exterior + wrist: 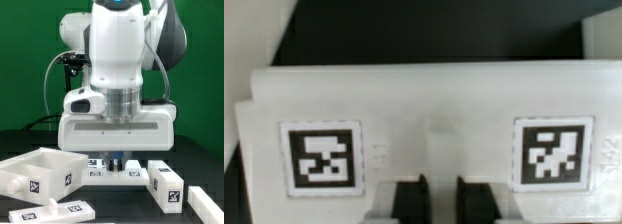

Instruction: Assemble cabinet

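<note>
The two-finger gripper (112, 158), jaws nearly closed, stood straight above the flat white plastic cabinet panel (429, 95) lying mid black table (195, 165), long axis apparently along the jaws' closing line, any grip unclear.

Identify the cabinet panel (429, 95) by its plain white surface; you see two square tags (322, 153) on it, each a black block pattern on a white field. The open cabinet box (35, 168) and the block (165, 183) are white with like tags. The table (205, 160) is black. The arm (120, 60) is glossy white; its cable (67, 60) is grey. The backdrop (25, 40) is green.
</note>
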You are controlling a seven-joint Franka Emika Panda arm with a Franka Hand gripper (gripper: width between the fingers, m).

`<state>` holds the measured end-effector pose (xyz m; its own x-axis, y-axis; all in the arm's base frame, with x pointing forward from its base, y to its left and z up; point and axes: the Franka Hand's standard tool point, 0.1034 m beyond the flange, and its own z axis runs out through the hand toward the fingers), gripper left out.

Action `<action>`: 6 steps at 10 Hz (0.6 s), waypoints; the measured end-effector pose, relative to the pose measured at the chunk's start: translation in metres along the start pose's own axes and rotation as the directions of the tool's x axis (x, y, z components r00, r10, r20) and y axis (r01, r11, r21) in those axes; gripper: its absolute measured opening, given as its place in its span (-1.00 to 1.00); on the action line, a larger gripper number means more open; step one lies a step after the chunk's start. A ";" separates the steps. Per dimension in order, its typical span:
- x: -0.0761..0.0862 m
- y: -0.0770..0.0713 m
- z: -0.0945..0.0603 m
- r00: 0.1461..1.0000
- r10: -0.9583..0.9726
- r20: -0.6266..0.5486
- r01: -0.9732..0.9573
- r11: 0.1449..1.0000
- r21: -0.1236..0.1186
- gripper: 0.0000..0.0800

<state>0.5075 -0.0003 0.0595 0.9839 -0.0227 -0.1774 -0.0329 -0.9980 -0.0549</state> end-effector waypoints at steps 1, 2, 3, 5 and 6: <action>-0.003 0.000 -0.012 0.999 -0.032 0.013 0.032 0.999 0.000 -0.85; -0.004 -0.001 -0.026 0.996 -0.087 0.031 0.087 0.996 0.007 -0.85; 0.000 0.000 -0.038 0.989 -0.144 0.031 0.143 0.990 0.012 -0.85; 0.009 -0.003 -0.051 0.984 -0.178 0.031 0.177 0.984 0.017 -0.85; 0.007 -0.002 -0.047 0.983 -0.178 0.038 0.177 0.984 0.018 -0.84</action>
<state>0.5227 -0.0008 0.1049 0.9667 0.1573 -0.2019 0.1387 -0.9849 -0.1033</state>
